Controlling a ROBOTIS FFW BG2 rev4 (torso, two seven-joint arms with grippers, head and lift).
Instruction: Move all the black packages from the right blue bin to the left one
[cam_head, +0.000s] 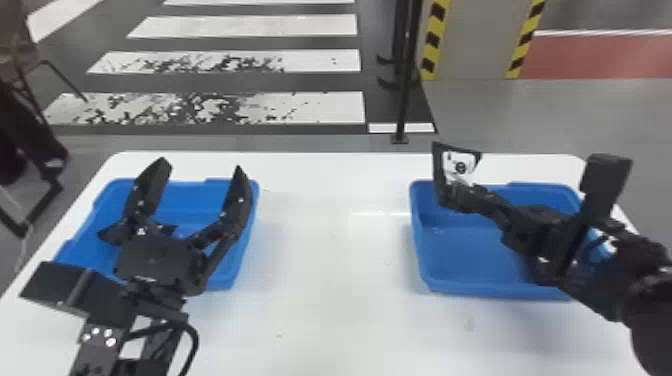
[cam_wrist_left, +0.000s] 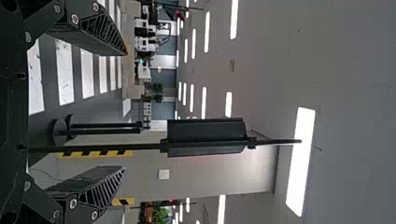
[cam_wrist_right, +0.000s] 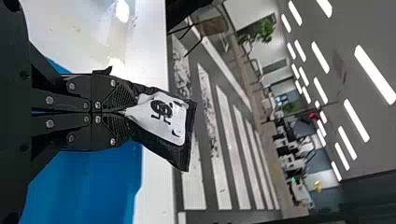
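Observation:
My right gripper (cam_head: 467, 197) is above the right blue bin (cam_head: 470, 290), shut on a black package (cam_head: 440, 175) with a white label. In the right wrist view the right gripper (cam_wrist_right: 125, 112) pinches one end of the black package (cam_wrist_right: 187, 135), which sticks out past its fingertips. My left gripper (cam_head: 200, 167) is over the left blue bin (cam_head: 250, 235), its two fingers spread wide with nothing between them. The left wrist view also shows the left gripper (cam_wrist_left: 125, 109) open. The arms hide parts of both bins' insides.
Both bins stand on a white table (cam_head: 330, 240), with a wide gap of tabletop between them. Beyond its far edge are a thin black pole (cam_head: 406, 85) on the floor and a pillar with yellow-black stripes (cam_head: 485, 40).

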